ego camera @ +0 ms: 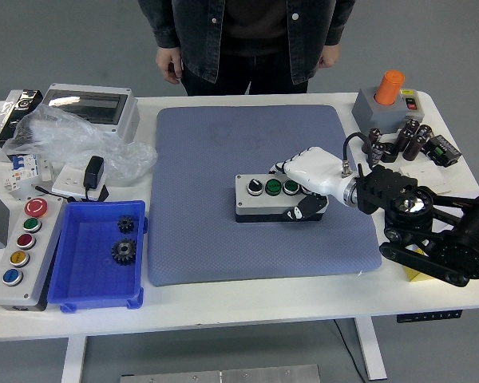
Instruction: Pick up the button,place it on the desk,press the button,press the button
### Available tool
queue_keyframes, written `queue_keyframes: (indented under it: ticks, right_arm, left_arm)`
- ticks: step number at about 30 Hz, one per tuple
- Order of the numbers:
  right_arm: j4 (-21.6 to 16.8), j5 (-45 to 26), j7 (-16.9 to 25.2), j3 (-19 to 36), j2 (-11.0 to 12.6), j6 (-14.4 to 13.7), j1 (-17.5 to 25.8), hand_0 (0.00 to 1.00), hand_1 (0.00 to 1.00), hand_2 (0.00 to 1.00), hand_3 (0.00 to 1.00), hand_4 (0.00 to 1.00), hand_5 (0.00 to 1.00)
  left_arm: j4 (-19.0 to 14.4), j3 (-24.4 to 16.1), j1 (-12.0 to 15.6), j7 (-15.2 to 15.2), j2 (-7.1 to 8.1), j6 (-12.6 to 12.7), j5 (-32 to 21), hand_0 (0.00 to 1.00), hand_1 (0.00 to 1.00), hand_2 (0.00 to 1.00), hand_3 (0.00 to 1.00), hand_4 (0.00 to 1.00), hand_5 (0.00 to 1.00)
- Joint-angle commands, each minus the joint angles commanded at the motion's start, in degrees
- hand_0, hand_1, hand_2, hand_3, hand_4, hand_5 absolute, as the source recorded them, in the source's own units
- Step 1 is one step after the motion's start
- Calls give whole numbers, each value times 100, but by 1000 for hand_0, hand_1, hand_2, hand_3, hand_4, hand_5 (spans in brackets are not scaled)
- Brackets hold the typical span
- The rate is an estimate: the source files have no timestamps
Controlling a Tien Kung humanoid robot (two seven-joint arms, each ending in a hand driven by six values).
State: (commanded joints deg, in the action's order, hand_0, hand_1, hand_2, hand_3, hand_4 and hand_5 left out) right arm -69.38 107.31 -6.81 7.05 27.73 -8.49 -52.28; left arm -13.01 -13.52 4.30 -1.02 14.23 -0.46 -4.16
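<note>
At the near left of the white table [247, 307], a blue tray [98, 255] holds two dark gears [124, 239], and a grey five-button panel [22, 253] lies just beside it. None of that belongs to the task.

Mid-table, on the blue-grey mat [247, 191], sits the task's button box [275, 196]: grey, with a black knob and two green buttons showing on top. It looks flat on the mat, though from this angle I can't be sure its base is fully down. The right hand [310, 185] comes in from the right and is wrapped round the box's right end, white fingers over the top, thumb at the front face. So it grips the box; no release yet.

Judgement on progress: the pick-up is done and the placing is nearly done or just finishing. Left to do: let go, then both button presses. No finger sits on a green button in a pressing pose.

Left arm is not visible.

Further back: a crumpled plastic bag [72, 144] and a grey enclosure [92, 108] at the left, an orange-capped switch unit [387, 96] at the far right. Beyond the far edge a person [247, 40] stands with both hands hanging at their sides, touching nothing.
</note>
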Motion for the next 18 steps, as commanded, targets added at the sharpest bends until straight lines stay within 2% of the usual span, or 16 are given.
queue_keyframes:
  ticks: [18]
  right_arm:
    - [73, -49, 5, 36, -25, 119, 3, 692, 692, 696, 662, 682, 30]
  left_arm:
    - [-2, 24, -4, 14, 15, 13, -8, 710, 759, 695, 746, 786, 469]
